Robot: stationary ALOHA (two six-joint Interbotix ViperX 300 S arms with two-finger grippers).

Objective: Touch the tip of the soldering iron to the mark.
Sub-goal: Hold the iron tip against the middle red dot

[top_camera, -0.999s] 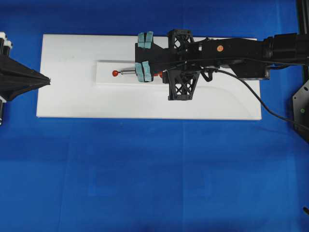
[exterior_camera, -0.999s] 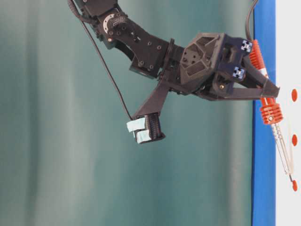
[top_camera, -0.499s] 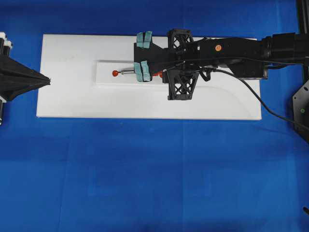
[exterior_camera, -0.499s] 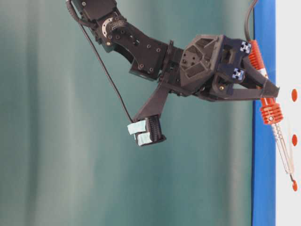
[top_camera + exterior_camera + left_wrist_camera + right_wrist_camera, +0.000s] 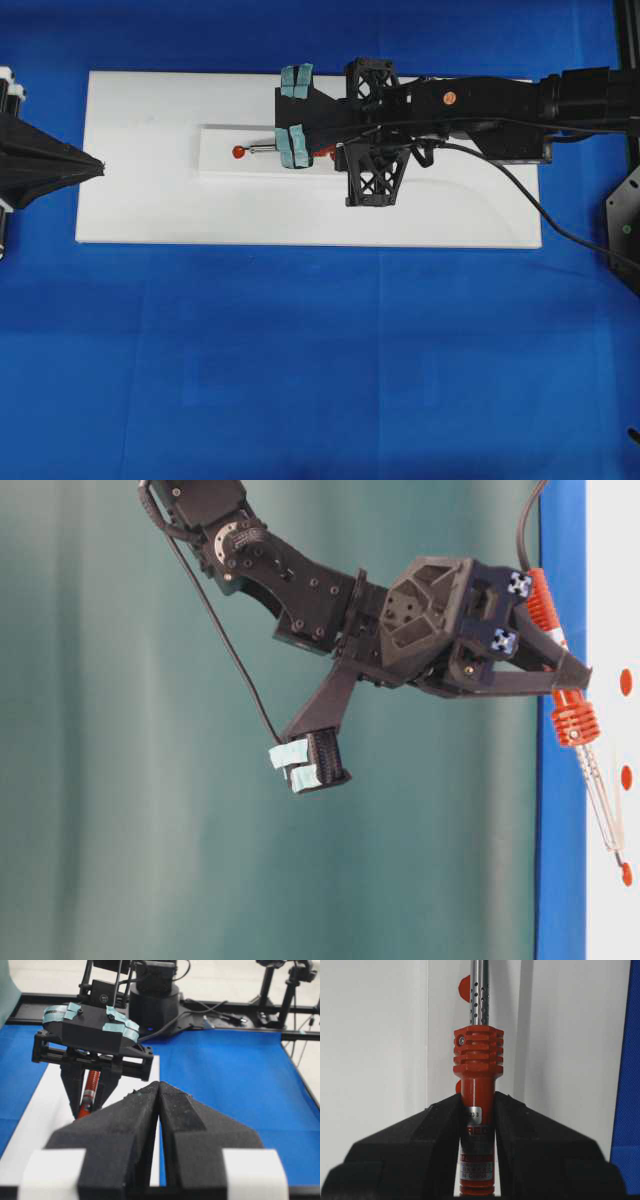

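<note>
The soldering iron [image 5: 476, 1125] sits clamped by its red-orange handle in your right claw [image 5: 476, 1110], jaws closed tight on both sides. Its metal shaft slants down over the raised strip of the white board [image 5: 140, 200], tip at the red mark [image 5: 626, 873] near the strip's left end. Your left claw [image 5: 159, 1110] is fully closed, holding nothing, off the board's left edge.
</note>
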